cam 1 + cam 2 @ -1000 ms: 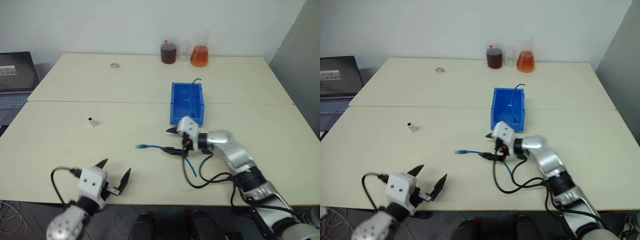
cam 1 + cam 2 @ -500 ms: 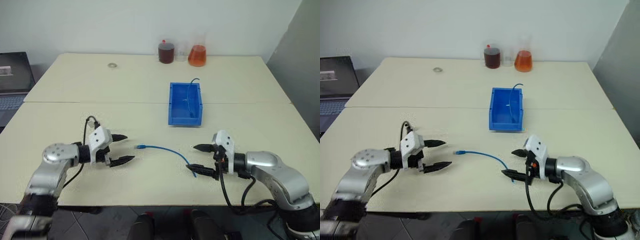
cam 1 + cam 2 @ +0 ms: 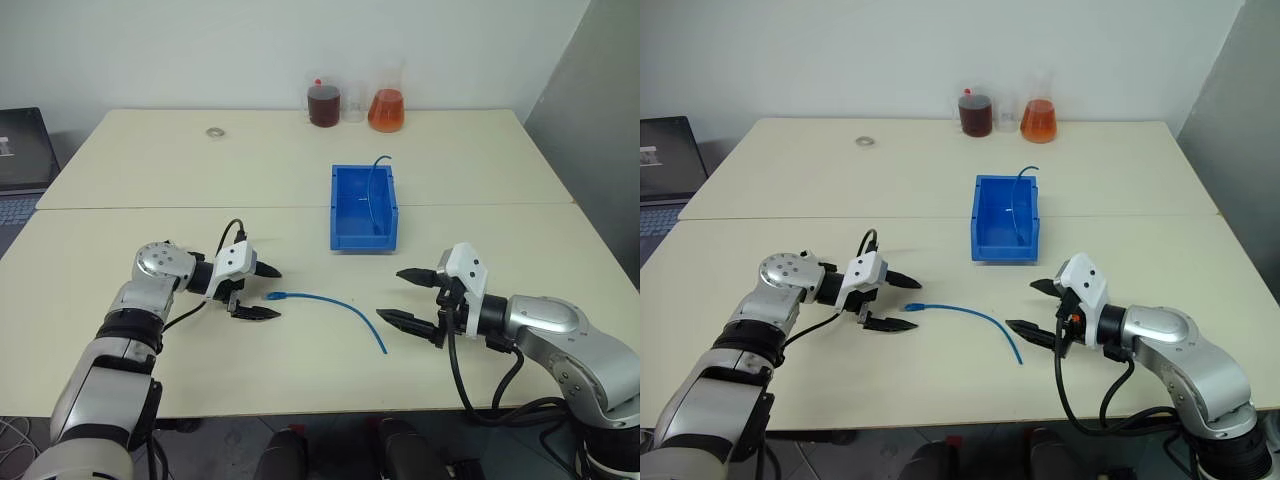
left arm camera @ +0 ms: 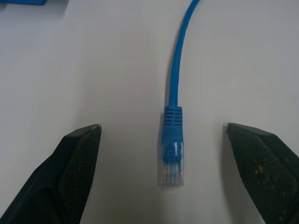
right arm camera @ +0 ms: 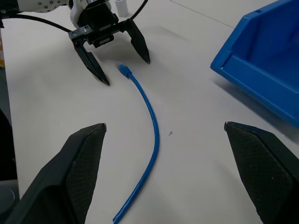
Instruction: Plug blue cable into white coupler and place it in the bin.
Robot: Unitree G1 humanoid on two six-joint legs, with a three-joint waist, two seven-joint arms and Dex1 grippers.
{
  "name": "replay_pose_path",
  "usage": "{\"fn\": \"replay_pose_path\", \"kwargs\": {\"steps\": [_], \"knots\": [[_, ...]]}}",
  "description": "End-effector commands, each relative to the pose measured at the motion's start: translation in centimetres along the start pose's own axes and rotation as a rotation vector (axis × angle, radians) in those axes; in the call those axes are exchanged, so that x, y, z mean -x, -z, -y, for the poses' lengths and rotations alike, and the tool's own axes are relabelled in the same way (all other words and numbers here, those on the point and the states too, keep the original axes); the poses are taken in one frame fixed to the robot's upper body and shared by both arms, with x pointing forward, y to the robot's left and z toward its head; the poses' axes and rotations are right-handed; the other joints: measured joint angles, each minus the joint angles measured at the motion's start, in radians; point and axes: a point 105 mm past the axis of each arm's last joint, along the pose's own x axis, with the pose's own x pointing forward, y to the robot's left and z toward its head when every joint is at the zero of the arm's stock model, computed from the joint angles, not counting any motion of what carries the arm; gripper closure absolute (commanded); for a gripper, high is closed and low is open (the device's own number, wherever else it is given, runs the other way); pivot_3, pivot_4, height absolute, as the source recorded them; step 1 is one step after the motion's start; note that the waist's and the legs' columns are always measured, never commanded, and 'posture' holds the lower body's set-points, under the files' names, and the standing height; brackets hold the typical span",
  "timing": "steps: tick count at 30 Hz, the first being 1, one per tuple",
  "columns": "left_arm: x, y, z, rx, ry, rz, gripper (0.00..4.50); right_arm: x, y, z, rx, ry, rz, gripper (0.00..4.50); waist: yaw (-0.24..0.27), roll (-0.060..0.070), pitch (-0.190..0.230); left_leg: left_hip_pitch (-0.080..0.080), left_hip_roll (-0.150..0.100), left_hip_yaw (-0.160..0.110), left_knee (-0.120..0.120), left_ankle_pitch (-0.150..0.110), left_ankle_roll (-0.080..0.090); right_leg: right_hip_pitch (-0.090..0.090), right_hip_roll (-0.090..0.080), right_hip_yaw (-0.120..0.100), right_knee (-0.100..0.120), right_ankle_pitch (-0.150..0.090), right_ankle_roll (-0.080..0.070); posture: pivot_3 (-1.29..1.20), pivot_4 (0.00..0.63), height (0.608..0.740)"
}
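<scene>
The blue cable [image 3: 330, 304] lies in a loose curve on the table in front of the bin [image 3: 340, 215]. Its clear plug [image 4: 172, 161] lies on the table between the spread fingers of my left gripper [image 3: 276, 293], untouched. My right gripper [image 3: 389, 293] is open too, just right of the cable's other end [image 3: 384, 348], with nothing in it. In the right wrist view a small white block [image 5: 120, 5], which looks like the white coupler, stands just behind the left gripper [image 5: 127, 72]. The left arm hides it in the head views.
A thin dark blue wire [image 3: 375, 190] hangs in the bin. Flasks of dark red [image 3: 323, 103] and orange [image 3: 386, 108] liquid stand at the table's far edge, a metal ring [image 3: 213, 131] lies far left, and a laptop [image 3: 20, 150] sits beyond the left edge.
The camera view has shifted. My left arm swung up from the table's front edge to the cable's plug. My right gripper drew back right from mid-cable, leaving the cable stretched out.
</scene>
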Motion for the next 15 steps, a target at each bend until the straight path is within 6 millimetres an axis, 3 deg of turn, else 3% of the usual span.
{"fn": "replay_pose_path", "kwargs": {"steps": [1, 5, 8, 15], "knots": [[0.2, 0.6, -0.2, 0.002, -0.014, -0.02, 0.0, 0.5, -1.1, -0.3, 0.032, 0.014, 0.036, 0.21, 0.0, 0.0, 0.0, 0.0, 0.0, 0.0, 0.0, 0.0, 0.0, 0.0, 0.0, 0.0, 0.0, 0.0, 0.0, 0.0, 0.15, 0.74], [0.5, 1.2, 0.6, -0.006, 0.025, -0.032, 0.0, 0.6, -1.0, -0.1, 0.03, 0.025, 0.033, 0.21, -0.001, 0.0, 0.0, 0.001, 0.0, 0.0, 0.0, 0.0, 0.0, 0.0, 0.0, 0.0, 0.001, 0.0, 0.0, 0.0, 0.15, 0.74], [0.7, 1.7, 0.9, 0.003, 0.027, -0.051, 0.43, 0.5, -1.0, 0.1, 0.033, 0.029, 0.029, 0.16, -0.002, 0.0, 0.0, 0.001, 0.0, 0.0, 0.0, 0.0, 0.0, 0.0, 0.0, 0.0, 0.001, 0.0, 0.0, 0.0, 0.15, 0.74], [0.8, 2.2, 1.0, 0.026, 0.018, -0.054, 1.95, 0.4, -0.6, 0.4, 0.032, 0.026, 0.019, 0.16, -0.002, 0.0, 0.0, 0.002, 0.0, 0.0, 0.0, 0.0, 0.0, 0.001, 0.0, 0.0, 0.002, 0.0, 0.0, 0.0, 0.15, 0.74]]}}
